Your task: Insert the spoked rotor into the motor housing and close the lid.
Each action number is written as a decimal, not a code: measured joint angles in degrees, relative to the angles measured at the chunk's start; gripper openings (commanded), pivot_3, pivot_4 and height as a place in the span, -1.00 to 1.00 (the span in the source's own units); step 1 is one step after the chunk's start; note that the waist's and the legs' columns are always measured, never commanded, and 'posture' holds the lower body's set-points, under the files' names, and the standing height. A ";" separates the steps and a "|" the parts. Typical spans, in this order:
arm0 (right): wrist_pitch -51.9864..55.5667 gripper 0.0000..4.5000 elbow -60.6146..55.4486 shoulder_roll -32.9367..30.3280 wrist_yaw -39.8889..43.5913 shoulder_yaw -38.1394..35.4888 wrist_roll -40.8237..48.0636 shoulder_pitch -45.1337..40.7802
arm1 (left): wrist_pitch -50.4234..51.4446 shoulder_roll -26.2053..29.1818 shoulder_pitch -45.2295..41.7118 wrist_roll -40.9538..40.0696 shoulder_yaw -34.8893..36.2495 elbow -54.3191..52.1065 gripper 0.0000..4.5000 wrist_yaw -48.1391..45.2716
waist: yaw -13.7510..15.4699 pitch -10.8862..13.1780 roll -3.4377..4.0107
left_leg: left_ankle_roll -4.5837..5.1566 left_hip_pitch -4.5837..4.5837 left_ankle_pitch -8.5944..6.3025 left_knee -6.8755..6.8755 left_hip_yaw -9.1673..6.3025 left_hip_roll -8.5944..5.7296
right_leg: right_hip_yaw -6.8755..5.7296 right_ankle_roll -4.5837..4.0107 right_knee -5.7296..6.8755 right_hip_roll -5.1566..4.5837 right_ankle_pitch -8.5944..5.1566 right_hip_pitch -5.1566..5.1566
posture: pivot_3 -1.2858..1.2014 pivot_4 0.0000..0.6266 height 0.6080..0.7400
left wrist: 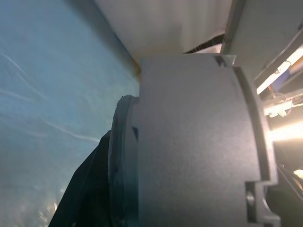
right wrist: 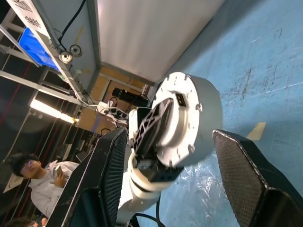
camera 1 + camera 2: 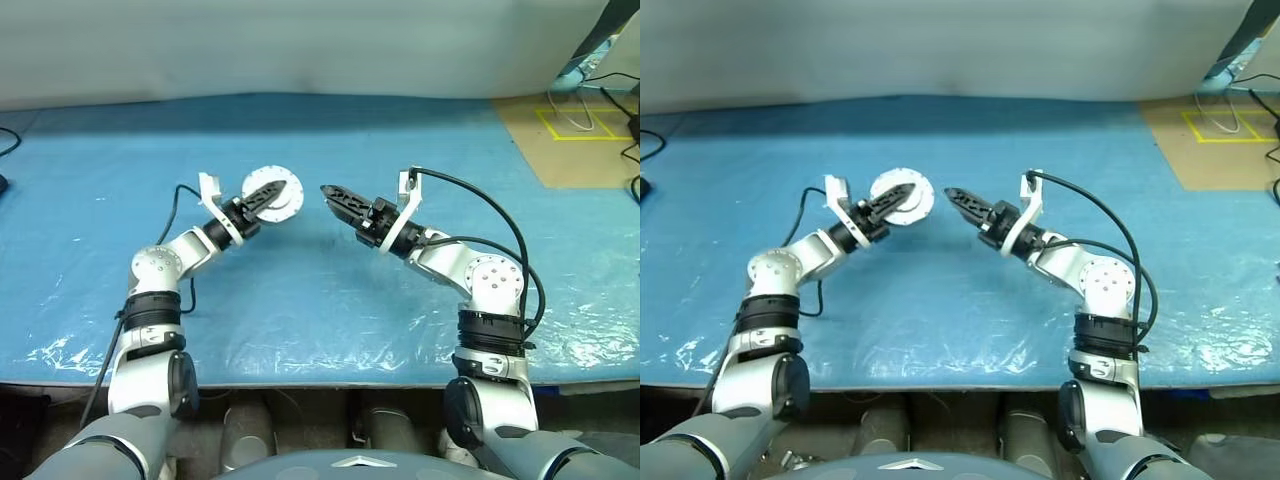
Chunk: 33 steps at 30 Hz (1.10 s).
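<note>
Head view: motor housing (image 3: 275, 192) in left pincer (image 3: 262, 196) (lifted)

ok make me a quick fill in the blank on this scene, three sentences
1. The left gripper holds a round grey ____.
2. The right gripper is ____, holding nothing.
3. The table is covered with a ____ sheet.

Missing words: motor housing; open; blue
</note>
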 measured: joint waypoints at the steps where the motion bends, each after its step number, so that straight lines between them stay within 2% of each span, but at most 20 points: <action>1: -0.24 0.36 -0.09 -0.15 0.01 0.04 -0.07 0.00 | -1.30 0.32 -0.64 0.39 0.88 0.95 0.18 0.06 | 0.03 0.00 -0.01 | 0.00 -0.01 0.00 0.00 -0.01 0.00 | -0.01 0.00 0.00 0.00 0.00 0.00 | 0.03 -0.52 1.00; 7: -3.82 0.36 -2.27 -3.08 1.14 1.96 -6.55 0.08 | -11.90 3.23 -2.88 5.77 3.69 6.85 0.18 2.03 | 0.20 0.01 -0.03 | 0.00 -0.05 0.00 0.03 -0.05 0.00 | -0.04 0.01 -0.01 0.00 0.00 0.00 | 0.03 -0.52 1.00; 13: -4.53 0.36 -2.28 -3.06 2.72 3.67 -9.39 0.95 | -19.68 4.75 -3.03 13.21 3.71 15.62 0.18 4.25 | 0.57 0.13 -0.22 | 0.00 -0.12 0.00 0.06 -0.12 0.01 | -0.10 0.01 -0.02 0.01 0.01 0.00 | 0.03 -0.52 1.00; 16: -4.81 0.38 -2.27 -2.70 2.72 3.90 -10.55 0.99 | -21.40 4.79 -3.03 15.55 3.44 17.35 0.54 4.68 | 0.75 0.15 -0.25 | 0.00 -0.20 0.00 0.15 -0.19 0.01 | -0.15 0.01 -0.01 0.00 0.01 0.00 | 0.03 -0.52 1.00; 19: -4.85 0.38 -2.27 -2.29 2.76 3.94 -10.99 0.99 | -23.52 4.80 -3.34 16.91 3.56 17.87 0.99 6.23 | 0.80 0.15 -0.26 | 0.00 -0.21 0.00 0.21 -0.21 0.01 | -0.15 0.01 0.04 -0.01 0.01 0.01 | 0.03 -0.52 1.00; 26: -4.93 0.38 -2.25 -2.24 3.60 3.93 -13.02 1.00 | -26.45 6.34 -3.78 21.77 3.04 18.62 0.99 9.05 | 0.58 0.15 -0.26 | 0.00 -0.13 0.00 0.24 -0.23 0.04 | -0.13 -0.03 0.17 0.00 0.03 0.00 | 0.03 -0.52 1.00; 33: -5.94 0.38 -2.30 -2.29 5.10 4.53 -15.64 1.35 | -36.76 16.49 -6.47 26.86 3.73 22.75 0.99 9.24 | 0.66 0.14 -0.26 | -0.01 0.03 0.00 0.24 -0.23 0.00 | -0.11 -0.04 0.18 -0.02 0.04 0.03 | 0.03 -0.52 1.00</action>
